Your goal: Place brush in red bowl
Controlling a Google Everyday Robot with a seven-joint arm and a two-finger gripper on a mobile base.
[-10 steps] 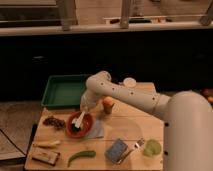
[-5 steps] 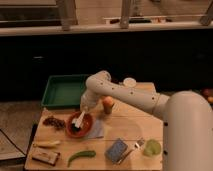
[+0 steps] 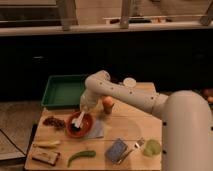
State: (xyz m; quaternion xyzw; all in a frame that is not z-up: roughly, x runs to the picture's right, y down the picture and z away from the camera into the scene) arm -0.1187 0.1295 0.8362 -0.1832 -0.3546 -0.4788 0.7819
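The red bowl (image 3: 80, 125) sits on the wooden table (image 3: 125, 127) at the left middle. The brush (image 3: 78, 121) lies in it, with its pale handle sloping up to the right and its dark head down inside the bowl. My gripper (image 3: 86, 106) hangs just above the bowl's back rim, at the upper end of the handle. The white arm reaches in from the right and bends over the bowl.
A green tray (image 3: 62, 91) stands behind the bowl. An orange fruit (image 3: 107, 103) and a white cup (image 3: 129, 82) lie to the right. A light green cup (image 3: 151, 147), fork (image 3: 131, 150), blue sponge (image 3: 116, 150), green pepper (image 3: 81, 156), banana (image 3: 47, 144) and dark snacks (image 3: 53, 121) lie around.
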